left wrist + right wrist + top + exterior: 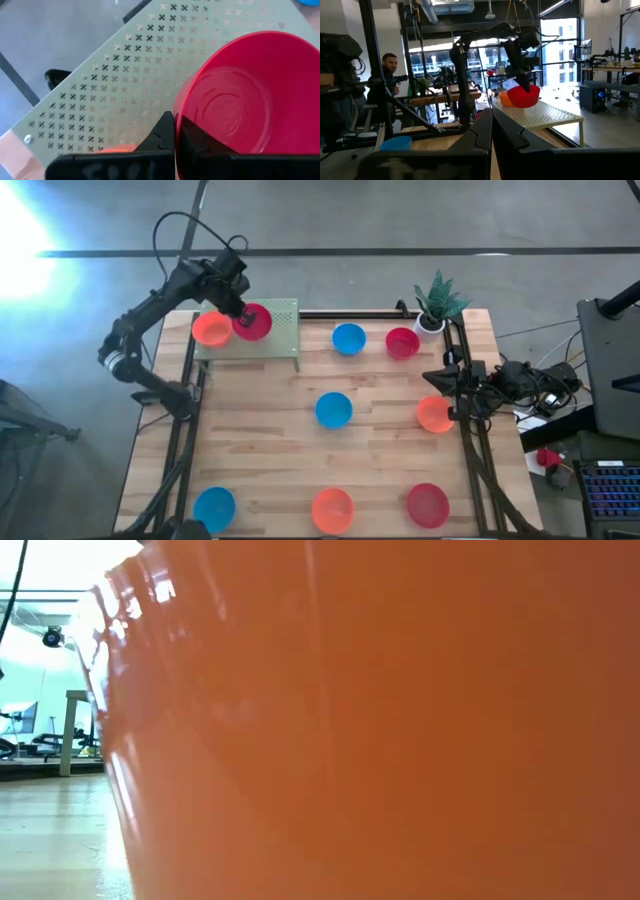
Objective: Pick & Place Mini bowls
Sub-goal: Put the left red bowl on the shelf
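Red mini bowl [253,322] held in left gripper above rack, beside orange mini bowl [210,329].

No readable text, labels, brands or nos. in any view. Closest thing to marks: rows of small x-shaped cut-outs across the perforated green shelf [115,75], a pattern, not lettering. Faint smudgy marks on the dark bar of the left tool [174,131], just below the red bowl [250,95], too blurred to read. Laptop keyboard [610,485] right of the tabletop [380,450] glows w/ backlit keys, chars too small to make out. Nothing legible in the room beyond.
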Available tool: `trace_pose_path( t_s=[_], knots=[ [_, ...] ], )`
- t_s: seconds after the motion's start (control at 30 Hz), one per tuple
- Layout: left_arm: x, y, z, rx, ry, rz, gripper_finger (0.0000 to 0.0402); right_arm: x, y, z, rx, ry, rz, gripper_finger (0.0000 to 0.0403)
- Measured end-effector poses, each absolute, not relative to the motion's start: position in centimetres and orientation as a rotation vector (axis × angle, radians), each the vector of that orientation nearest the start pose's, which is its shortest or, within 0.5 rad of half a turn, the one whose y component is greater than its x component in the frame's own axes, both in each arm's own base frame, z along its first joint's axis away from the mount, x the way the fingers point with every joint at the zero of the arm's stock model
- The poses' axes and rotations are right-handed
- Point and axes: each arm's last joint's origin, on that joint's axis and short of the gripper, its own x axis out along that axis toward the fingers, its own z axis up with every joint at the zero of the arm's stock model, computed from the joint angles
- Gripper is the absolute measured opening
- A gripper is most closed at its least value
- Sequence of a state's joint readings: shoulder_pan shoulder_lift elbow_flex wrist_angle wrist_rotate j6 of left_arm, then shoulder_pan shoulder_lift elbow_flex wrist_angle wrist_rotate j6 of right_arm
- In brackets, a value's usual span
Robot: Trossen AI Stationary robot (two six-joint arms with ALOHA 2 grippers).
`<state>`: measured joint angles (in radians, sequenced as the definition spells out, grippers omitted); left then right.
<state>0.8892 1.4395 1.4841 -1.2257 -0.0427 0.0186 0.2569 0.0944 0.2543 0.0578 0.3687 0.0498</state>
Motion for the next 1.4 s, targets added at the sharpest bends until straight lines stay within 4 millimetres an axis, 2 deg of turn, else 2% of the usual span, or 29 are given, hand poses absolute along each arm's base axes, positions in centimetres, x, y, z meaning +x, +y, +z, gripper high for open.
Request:
trace_pose_path(
  t_s=[0.37, 1.07, 1.4],
  knots=[
    [17.4, 21.9, 33.0, -0.485, 1.199, 0.779, 0.0000, 8.2, 1.1, 24.7, 0.120, -0.212, -0.106, 0.0008],
    [17.3, 22.2, 32.8, -0.434, 1.235, 0.819, 0.0001, 8.2, 1.1, 24.7, 0.121, -0.214, -0.106, 0.0008],
    [17.3, 22.2, 32.8, -0.432, 1.240, 0.820, 0.0045, 8.2, 1.1, 24.8, 0.121, -0.216, -0.106, 0.0008]
  ],
)
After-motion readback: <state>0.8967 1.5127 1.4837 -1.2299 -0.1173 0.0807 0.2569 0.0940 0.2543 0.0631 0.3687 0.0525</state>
